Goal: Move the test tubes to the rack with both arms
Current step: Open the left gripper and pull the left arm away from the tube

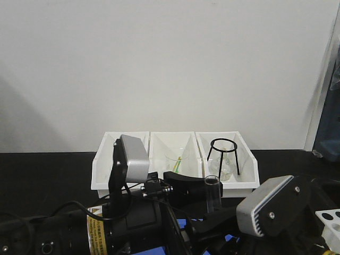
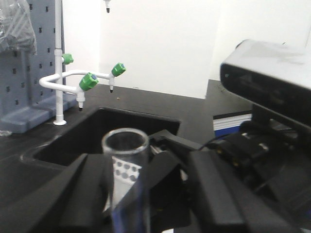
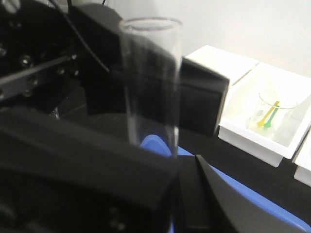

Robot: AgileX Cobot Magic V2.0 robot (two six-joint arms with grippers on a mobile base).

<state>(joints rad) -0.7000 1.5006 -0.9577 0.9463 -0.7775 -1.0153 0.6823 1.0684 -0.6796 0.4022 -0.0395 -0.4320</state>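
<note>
Shows the black sink (image 2: 73,141) from the left wrist only, and all three white bins (image 1: 103,164) from the front and right wrist. Puts the rack (image 1: 330,222) at the front view's far right. Upright, pinched between right gripper fingers: test tube (image 2: 125,155). Between left gripper fingers too; those are open.

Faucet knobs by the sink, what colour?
Green knobs on a white faucet; clearest in the left wrist view.

Dim, soft light; blurred foregrounds
</note>
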